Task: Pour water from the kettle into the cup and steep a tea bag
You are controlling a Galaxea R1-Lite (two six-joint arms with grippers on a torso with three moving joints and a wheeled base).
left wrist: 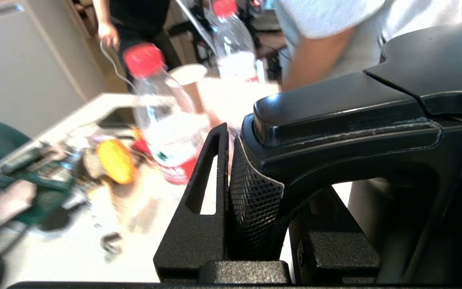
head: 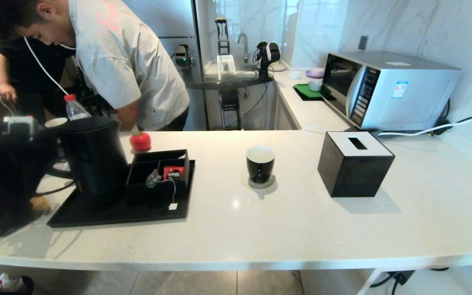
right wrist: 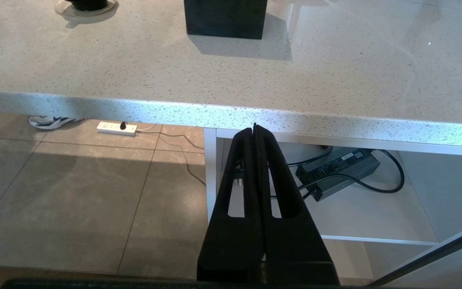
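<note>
The tall black kettle (head: pixel 94 155) stands on the left end of a black tray (head: pixel 96 211). My left gripper (head: pixel 53 149) is shut on its loop handle (left wrist: pixel 355 116), the mesh pad (left wrist: pixel 255 200) pressed against the handle in the left wrist view. The black cup (head: pixel 260 163) with a white inside sits on a clear coaster mid-counter, its base just showing in the right wrist view. The tea bag (head: pixel 153 179) lies in a black organiser box on the tray, its string running to a white tag (head: pixel 173 206). My right gripper (right wrist: pixel 255 129) hangs shut and empty out past the counter's front edge.
A red sachet (head: pixel 173 173) sits beside the tea bag and a red round object (head: pixel 140 141) behind the box. A black tissue box (head: pixel 355 163) stands right of the cup, a microwave (head: pixel 387 88) behind it. A person (head: pixel 121 61) leans over behind the kettle, by red-capped bottles (left wrist: pixel 167 120).
</note>
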